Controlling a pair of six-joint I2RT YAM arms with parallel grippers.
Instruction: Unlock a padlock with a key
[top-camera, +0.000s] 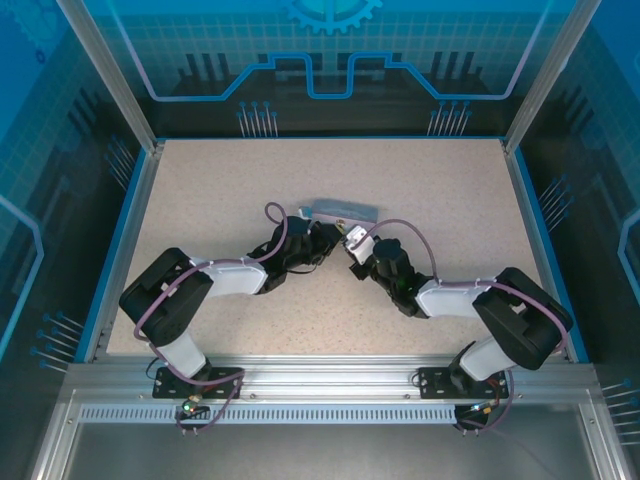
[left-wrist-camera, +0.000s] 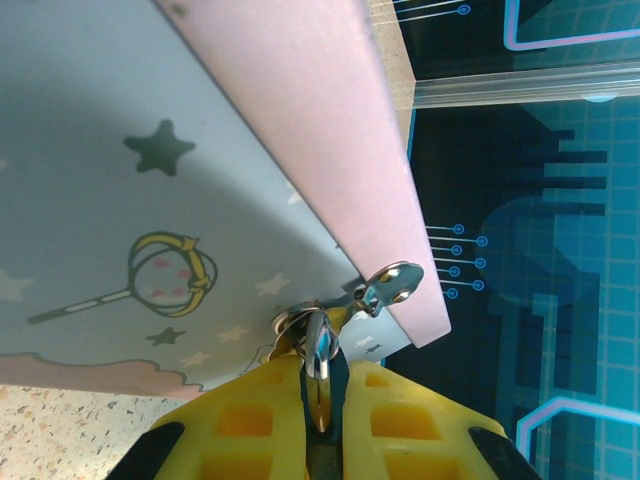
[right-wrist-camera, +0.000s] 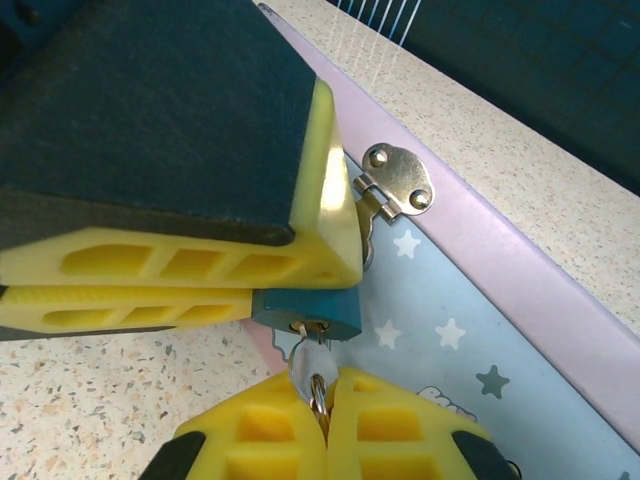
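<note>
From above, we cannot make out the padlock or the key. The two claws crowd together at the middle of the desk (top-camera: 430, 180) and cover whatever lies between them. The tin (top-camera: 345, 210) shows there as a thin strip at 12 o'clock from them. In the left wrist view, a slim shiny metal piece is pinched between the yellow pads (left-wrist-camera: 240, 420). That piece is part of the padlock.

The left arm (top-camera: 230, 275) reaches in from 8 o'clock and the right arm (top-camera: 460, 298) from 4 o'clock, both low and bent at the elbow. The left claw (top-camera: 322, 240) and right claw (top-camera: 352, 248) almost meet just in front of the tin.

In the right wrist view, the right claw (right-wrist-camera: 322, 400) is closed on the key (right-wrist-camera: 316, 385), with its two pads pressed together around it. The key points to 12 o'clock and enters the underside of the teal padlock (right-wrist-camera: 305, 310), which sits directly above the fingertips. The left claw (right-wrist-camera: 290, 287) comes in from 9 o'clock with its fingers nearly together, clamped on the padlock at their tips. At 1 o'clock from the padlock, the metal hasp (right-wrist-camera: 398, 180) is riveted to the tin's pink rim.
</note>
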